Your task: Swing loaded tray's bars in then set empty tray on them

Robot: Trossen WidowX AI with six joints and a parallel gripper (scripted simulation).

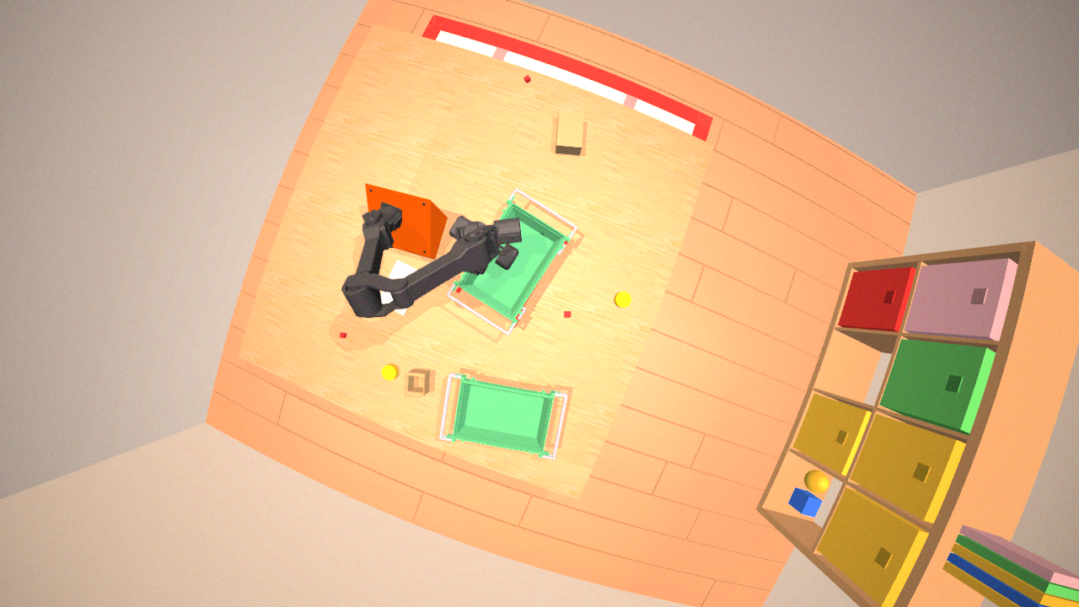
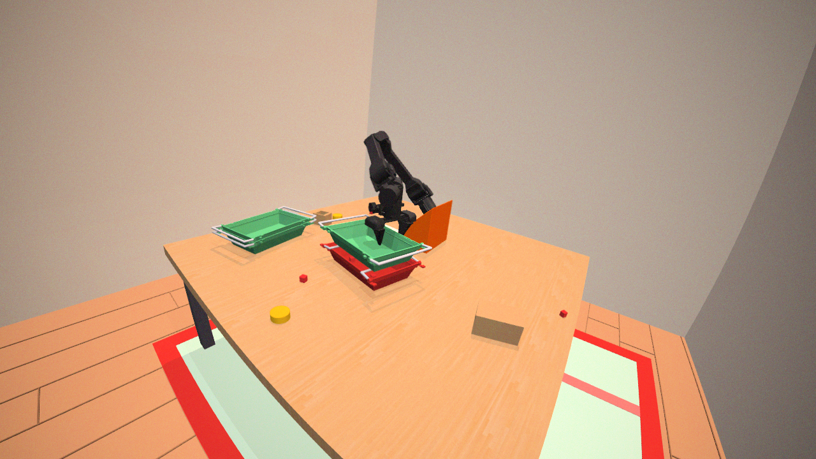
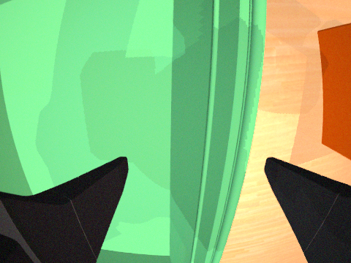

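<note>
Straddling the long wall of the upper tray (image 1: 528, 264) (image 2: 354, 236) (image 3: 110, 109), the hand (image 1: 494, 260) (image 2: 392, 237) (image 3: 198, 165) has its fingers spread wide, pinching nothing. One fingertip is over the tray's inside, the other outside the wall, on the side of the orange board (image 1: 399, 222) (image 2: 439, 225) (image 3: 337, 91). That tray, green, shows a bare floor, and its white bars (image 1: 544, 207) (image 2: 399, 255) stick out past both ends.

Directly below it and under the hand is the red tray (image 2: 393, 276), standing on the worktop (image 1: 603, 211) (image 2: 456, 354) (image 3: 278, 128). Its load is mostly hidden by the green one; a length of its pale bar (image 2: 364, 274) shows at one end, and how well the two bars bear the upper tray I can't tell.

Well apart from the hand stands the spare tray (image 1: 503, 415) (image 2: 271, 228), also green, with bars out at both ends and a bare floor. Farther from the hand, off the worktop, the shelf (image 1: 1041, 324) holds coloured bins, with a yellow ball (image 1: 816, 480) and blue block (image 1: 805, 502) in one open compartment.
</note>
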